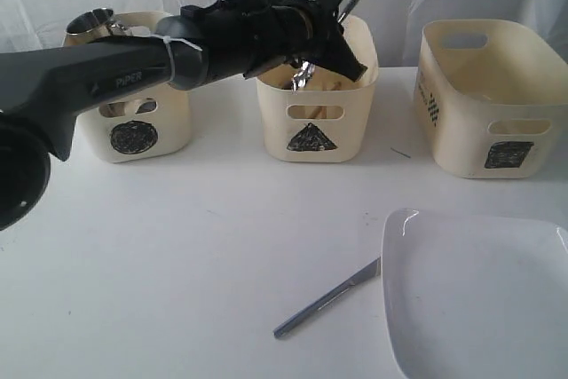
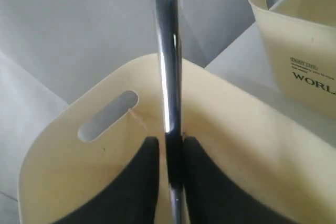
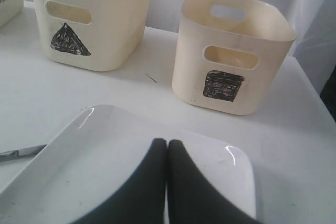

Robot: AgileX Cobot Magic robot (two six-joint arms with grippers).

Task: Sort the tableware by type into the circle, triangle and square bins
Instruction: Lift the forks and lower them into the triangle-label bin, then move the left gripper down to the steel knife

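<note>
My left gripper (image 2: 169, 139) hangs over the triangle bin (image 1: 312, 159), reaching in from the left. A shiny piece of metal cutlery (image 2: 167, 51) stands upright between its fingers, touching one, with a narrow gap beside the other. The piece's lower end glints inside that bin. My right gripper (image 3: 167, 142) is shut and empty, well above the table by the large white plate (image 3: 105, 161) at the front right. Another metal piece (image 1: 328, 297) lies on the table with its tip at the plate's (image 1: 479, 299) left edge. A steel mug (image 1: 93, 24) sticks out of the circle bin (image 1: 173, 130).
The square bin (image 1: 461, 144) stands at the back right; its inside shows nothing. The left arm's dark body (image 1: 80, 86) stretches across the circle bin. White curtains hang behind the white table (image 1: 177, 255).
</note>
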